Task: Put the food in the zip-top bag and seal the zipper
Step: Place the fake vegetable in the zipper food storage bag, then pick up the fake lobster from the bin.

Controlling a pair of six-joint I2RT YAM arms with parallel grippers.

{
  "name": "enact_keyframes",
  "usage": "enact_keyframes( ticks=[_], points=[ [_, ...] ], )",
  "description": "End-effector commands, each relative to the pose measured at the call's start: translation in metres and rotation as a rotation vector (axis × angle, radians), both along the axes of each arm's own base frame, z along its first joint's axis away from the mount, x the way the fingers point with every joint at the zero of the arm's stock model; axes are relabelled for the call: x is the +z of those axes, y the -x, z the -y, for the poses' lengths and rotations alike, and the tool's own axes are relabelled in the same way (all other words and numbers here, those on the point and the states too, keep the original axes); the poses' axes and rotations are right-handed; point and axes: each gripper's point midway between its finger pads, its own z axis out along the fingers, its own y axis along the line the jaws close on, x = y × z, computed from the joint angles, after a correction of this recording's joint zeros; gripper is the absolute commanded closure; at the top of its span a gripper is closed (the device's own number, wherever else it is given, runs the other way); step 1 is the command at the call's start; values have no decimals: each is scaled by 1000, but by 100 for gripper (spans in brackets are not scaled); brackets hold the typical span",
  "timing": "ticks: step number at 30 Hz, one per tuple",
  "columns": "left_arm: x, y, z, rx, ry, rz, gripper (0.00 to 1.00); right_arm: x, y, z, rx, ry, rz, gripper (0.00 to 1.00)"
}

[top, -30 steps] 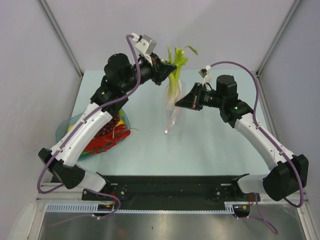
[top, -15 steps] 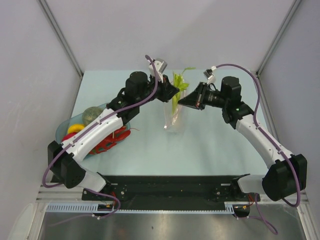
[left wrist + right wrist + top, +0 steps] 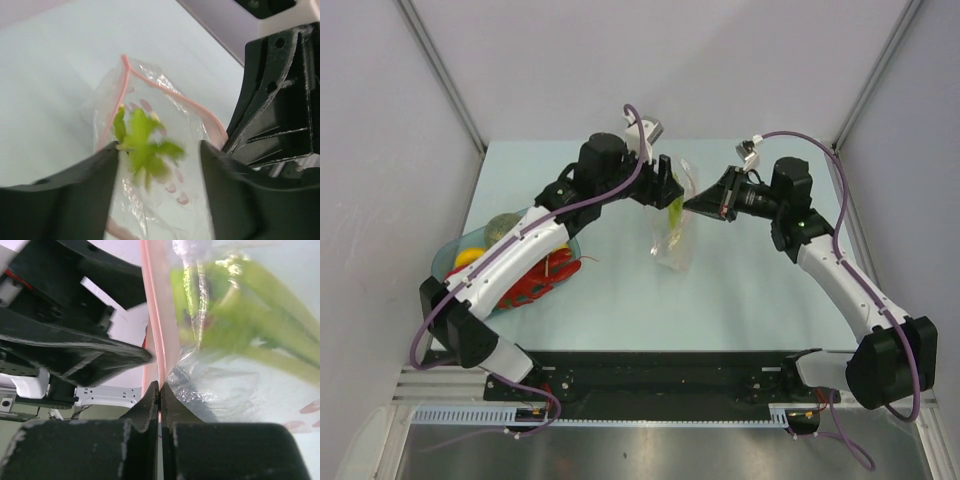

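**Holding a bag with celery in it**

The bag point(image 3: 670, 250) is clear and crinkly, with small pink oval marks on its film. It hangs upright over the middle of the tabletop point(image 3: 750, 290), between the two hands. Whether its bottom touches the surface cannot be told. The zipper point(image 3: 170, 92) is a thin pink strip along the mouth. In the left wrist view its two sides stand apart and meet at a sharp corner, so the mouth is open.

The celery point(image 3: 145, 145) is pale green and leafy, and it sits inside the bag. Its leaves are just below the mouth and its stalk runs down through the film. It looks blurred in both wrist views.

The right hand point(image 3: 159, 386) is pinched tight, its fingertips meeting on the bag's edge where the pink strip runs between them. The left hand point(image 3: 158, 150) is just above the mouth with its jaws wide apart. The celery leaves show in the gap between them, and no firm grip on the leaves can be seen.

The dish point(image 3: 440, 262) is translucent blue-green and lies at the left side of the tabletop, partly under the left arm. It holds the lobster point(image 3: 530, 288), which is red, a yellow piece point(image 3: 467, 257) and a round green-brown piece point(image 3: 502, 226). The arm hides whatever else is in it.
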Motion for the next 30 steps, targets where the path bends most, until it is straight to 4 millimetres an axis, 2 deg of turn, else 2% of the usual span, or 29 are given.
enact_keyframes(
  ticks=[1, 3, 6, 8, 9, 10, 11, 16, 18, 19, 20, 21, 22, 23, 24, 26, 27, 30],
  points=[
    [68, -1, -16, 33, -14, 153, 23, 17, 9, 5, 21, -21, 72, 100],
    [84, -2, -29, 78, -21, 202, 23, 17, 9, 8, 16, -20, 75, 100],
    [95, 2, -50, 126, -53, 263, 27, 19, 8, 12, 9, -21, 76, 100],
    [85, 6, -59, 126, -94, 262, 27, 20, 6, 13, 2, -18, 85, 100],
    [88, 12, -66, 128, -91, 269, 27, 20, 5, 14, -3, -16, 82, 100],
    [75, 15, -68, 105, -104, 243, 27, 24, 3, 14, -7, -24, 74, 100],
    [72, 15, -76, 111, -103, 235, 27, 28, 3, 14, -9, -40, 47, 100],
    [69, 39, -99, 36, -111, 220, 20, 84, 29, 7, 28, -129, 92, 100],
    [68, 42, -114, 44, -105, 208, 14, 92, 36, 5, 45, -110, 130, 100],
    [67, 50, -118, 27, -97, 202, 12, 91, 37, 5, 48, -93, 138, 100],
    [65, 47, -129, 36, -118, 213, 9, 86, 38, 6, 49, -68, 145, 100],
    [56, 51, -136, 23, -147, 198, 7, 82, 36, 7, 45, -58, 135, 100],
    [55, 52, -148, 35, -159, 200, 6, 76, 36, 7, 45, -45, 108, 100],
    [53, 58, -152, 8, -164, 197, 3, 72, 34, 8, 40, -26, 115, 100],
    [42, 64, -159, -16, -202, 181, 2, 68, 33, 8, 39, -11, 113, 100],
    [35, 70, -176, -25, -238, 176, 1, 57, 32, 10, 31, 47, 128, 100],
    [22, 76, -186, -54, -309, 165, 1, 49, 29, 11, 28, 70, 120, 100],
    [-1, 86, -215, -71, -462, 144, 2, 30, 29, 13, 27, 130, 92, 100]
  ],
)
